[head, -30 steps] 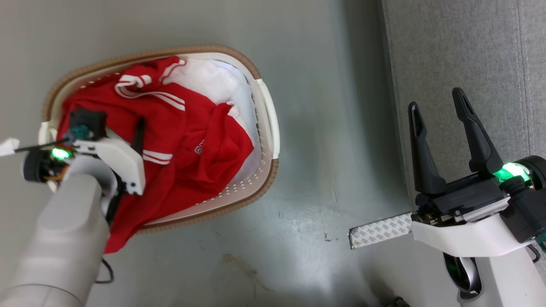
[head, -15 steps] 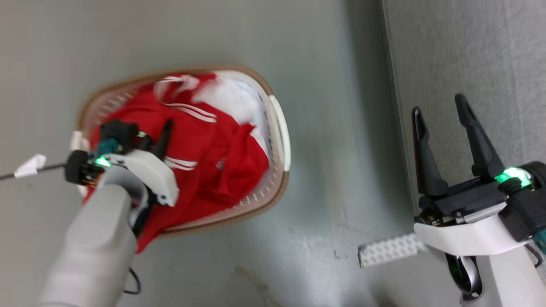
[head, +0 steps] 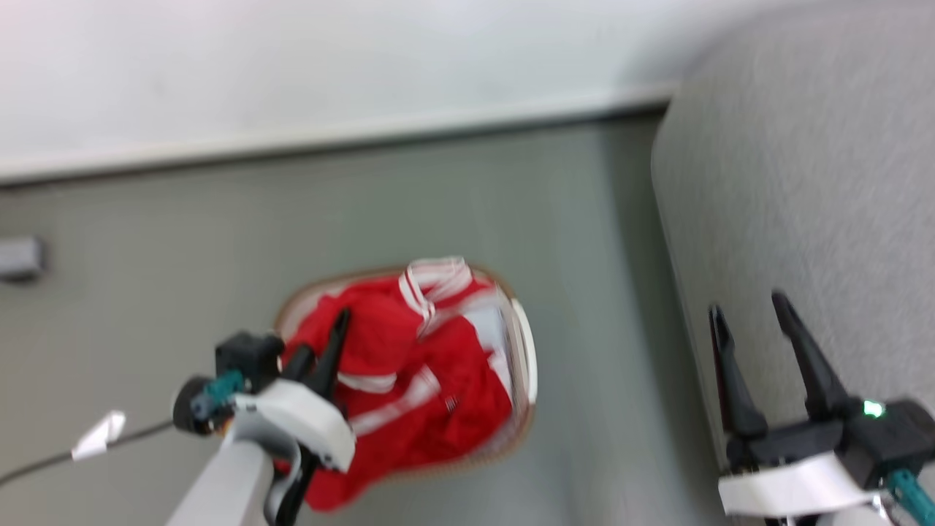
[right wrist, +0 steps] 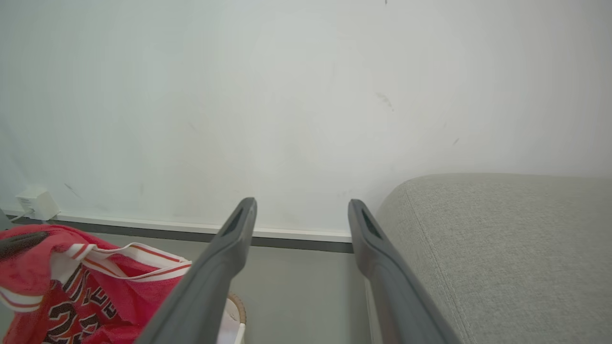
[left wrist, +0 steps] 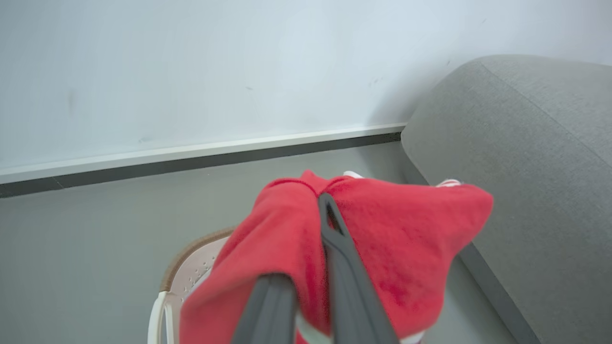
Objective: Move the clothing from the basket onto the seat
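Note:
The red clothing point(head: 409, 380) with white stripes bulges up out of the basket point(head: 524, 365) on the grey floor. My left gripper point(head: 332, 332) is shut on a fold of it, and the cloth hangs from between the fingers point(left wrist: 334, 239) above the basket rim point(left wrist: 191, 253). The lifted garment point(right wrist: 71, 286) has white trim and dark lettering. My right gripper point(head: 749, 307) stands open with nothing in it at the edge of the grey seat point(head: 803, 183). Its fingers point at the wall, with the gripper point(right wrist: 301, 203) just left of the seat point(right wrist: 502, 239).
A white wall with a pale baseboard point(head: 329, 135) runs behind the basket. A small white box point(right wrist: 36, 203) sits on the wall at the left. A thin cable with a white tag point(head: 98, 431) trails from my left wrist. Bare grey floor lies between basket and seat.
The head camera has swung upward, bringing the wall into view. My left gripper has risen out of the basket with red cloth gathered in it. The right gripper stays open.

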Controlling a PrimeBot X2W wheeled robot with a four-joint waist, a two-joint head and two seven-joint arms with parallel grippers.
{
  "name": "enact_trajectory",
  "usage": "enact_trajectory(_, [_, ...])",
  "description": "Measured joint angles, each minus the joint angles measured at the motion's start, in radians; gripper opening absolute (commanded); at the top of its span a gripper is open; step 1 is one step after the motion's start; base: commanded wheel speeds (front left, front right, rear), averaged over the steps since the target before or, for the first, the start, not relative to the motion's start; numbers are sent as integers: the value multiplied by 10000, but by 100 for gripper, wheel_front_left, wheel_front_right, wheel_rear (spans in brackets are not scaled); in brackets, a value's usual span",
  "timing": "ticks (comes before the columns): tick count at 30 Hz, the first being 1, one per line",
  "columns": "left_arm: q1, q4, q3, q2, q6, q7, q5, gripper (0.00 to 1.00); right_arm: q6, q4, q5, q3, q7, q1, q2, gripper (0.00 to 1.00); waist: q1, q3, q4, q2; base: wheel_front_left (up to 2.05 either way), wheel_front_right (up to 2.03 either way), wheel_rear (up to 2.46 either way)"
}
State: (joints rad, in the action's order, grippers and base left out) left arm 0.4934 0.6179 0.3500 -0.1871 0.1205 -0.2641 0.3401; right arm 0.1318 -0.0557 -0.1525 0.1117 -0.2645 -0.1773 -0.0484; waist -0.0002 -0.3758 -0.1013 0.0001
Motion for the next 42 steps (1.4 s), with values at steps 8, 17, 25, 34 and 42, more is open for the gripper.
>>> enact_trajectory(8, [-1489, -965, 0, -23, -228, 8, 21, 0, 0, -247, -119, -150, 0, 1488, -4, 100, -2, 2326, 380, 0, 0, 0, 0])
enact_trajectory(17, [-2239, -2754, -117, -278, -598, 579, 244, 0, 0, -169, -121, -125, 0, 2211, -4, 100, -2, 4010, 671, -1, 0, 0, 0])
enact_trajectory(25, [-2581, -3883, -115, -506, -777, 1083, 366, 0, 0, -121, -23, 192, 0, 2201, -6, 100, 0, 4181, 664, -1, 0, 0, 0])
enact_trajectory(34, [-2602, -5114, 295, -596, -541, 1676, 518, 0, 0, -63, 426, 1227, 0, 1676, -23, 100, 2, 4140, 663, -1, 0, 0, 0])
enact_trajectory(42, [-2434, -6031, 838, -571, -374, 2184, 543, 0, 0, -33, 403, 2596, 0, 690, -508, 100, 3, 4092, 641, -1, 0, 0, 0])
